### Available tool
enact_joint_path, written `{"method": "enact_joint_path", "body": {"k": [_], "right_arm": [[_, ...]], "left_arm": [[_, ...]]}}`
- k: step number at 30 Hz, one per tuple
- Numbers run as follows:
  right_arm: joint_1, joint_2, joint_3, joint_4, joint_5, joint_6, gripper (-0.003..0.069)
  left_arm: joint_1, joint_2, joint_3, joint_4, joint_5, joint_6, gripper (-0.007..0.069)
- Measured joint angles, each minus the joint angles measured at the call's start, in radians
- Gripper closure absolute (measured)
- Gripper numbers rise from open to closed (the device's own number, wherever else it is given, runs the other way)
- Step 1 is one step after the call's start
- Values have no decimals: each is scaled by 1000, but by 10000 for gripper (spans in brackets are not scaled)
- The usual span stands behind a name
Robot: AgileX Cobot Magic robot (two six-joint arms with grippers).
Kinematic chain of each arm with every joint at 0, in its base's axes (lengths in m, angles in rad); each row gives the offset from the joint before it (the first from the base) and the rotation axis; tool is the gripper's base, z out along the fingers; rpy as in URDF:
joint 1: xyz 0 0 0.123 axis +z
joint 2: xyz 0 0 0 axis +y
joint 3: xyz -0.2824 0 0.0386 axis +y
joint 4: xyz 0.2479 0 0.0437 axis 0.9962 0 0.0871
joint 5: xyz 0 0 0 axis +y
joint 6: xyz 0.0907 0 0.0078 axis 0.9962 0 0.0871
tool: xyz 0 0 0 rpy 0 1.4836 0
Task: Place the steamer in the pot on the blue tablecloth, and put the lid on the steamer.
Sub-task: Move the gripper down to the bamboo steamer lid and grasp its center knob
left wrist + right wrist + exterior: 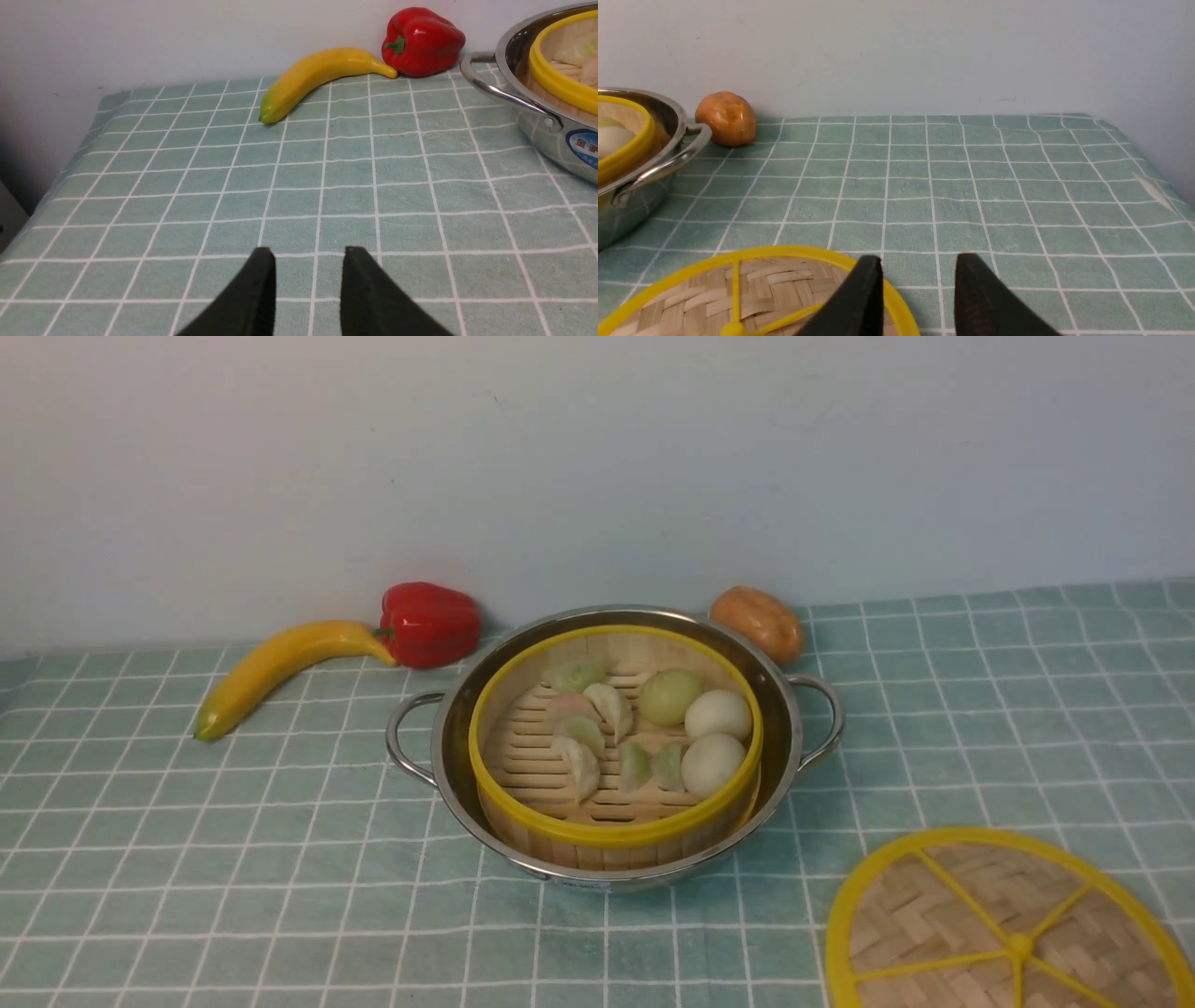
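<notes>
Closest to the camera, the lid (980, 915) lies flat at the near right corner of the bench, on the blue tablecloth (233, 859) that covers it, well apart from the pot (782, 709). Half the job looks done: the steamer (611, 833) sits inside the pot, around the middle of the bench towards the far edge, its yellow rim standing above the steel one, and it is uncovered. On its slatted floor lie two white buns (717, 714), a green bun (668, 696) and several dumplings (597, 709); the pot holds nothing else that I can see. So the lid step is still to come. The right claw (920, 259) is open and empty, hanging well above the table; the next move seems to call for closing on the lid's rim, lifting, and setting the lid level on the steamer. The left claw (306, 254) is likewise open and empty, above bare cloth left of the pot.
</notes>
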Motion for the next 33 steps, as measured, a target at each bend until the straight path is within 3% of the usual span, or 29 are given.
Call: {"method": "enact_joint_path", "body": {"k": [17,24,27,33], "right_arm": [[0,0,0,3,0,0,417],[0,-1,-105,75,26,31,417],[0,0,-273,100,99,33,417],[0,47,-597,144,443,48,417]], "left_arm": [[0,0,0,0,0,12,403],[0,0,0,0,0,13,391],[0,0,0,0,0,16,386],[0,0,0,0,0,17,382]]}}
